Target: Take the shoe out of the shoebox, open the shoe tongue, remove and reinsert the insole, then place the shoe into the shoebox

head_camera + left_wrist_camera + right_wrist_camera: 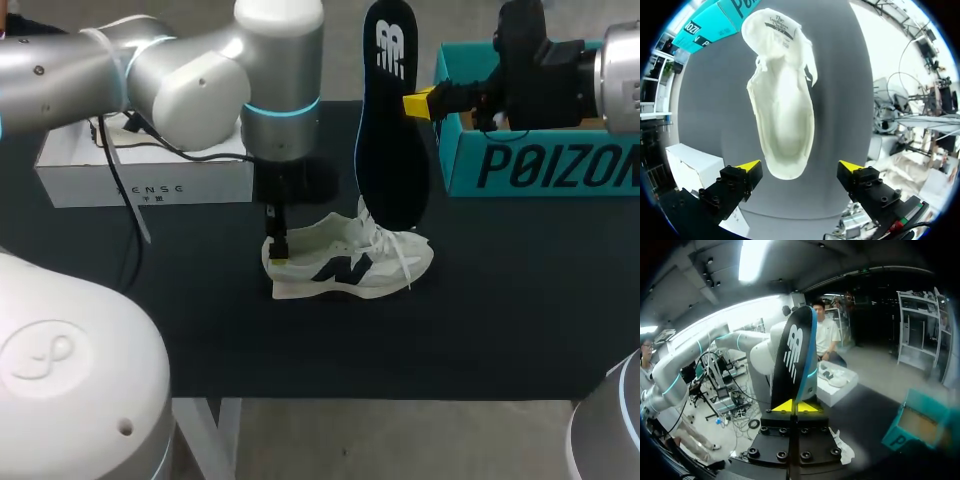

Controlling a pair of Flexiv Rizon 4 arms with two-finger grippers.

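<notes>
A white sneaker (345, 260) with a dark logo lies on its sole on the black table, toe to the right. My left gripper (277, 243) hangs open over its heel; in the left wrist view the shoe (782, 110) lies ahead of the open gripper (799, 169), tongue pulled back and the inside bare. My right gripper (418, 103) is shut on the edge of the dark insole (390, 110), which hangs upright above the shoe's toe. In the right wrist view the insole (795, 355) rises from the shut gripper (796, 406).
The teal shoebox (530, 150) stands at the back right, behind my right arm. A white box (140, 170) sits at the back left, partly hidden by my left arm. A cable (135, 240) hangs by the left arm.
</notes>
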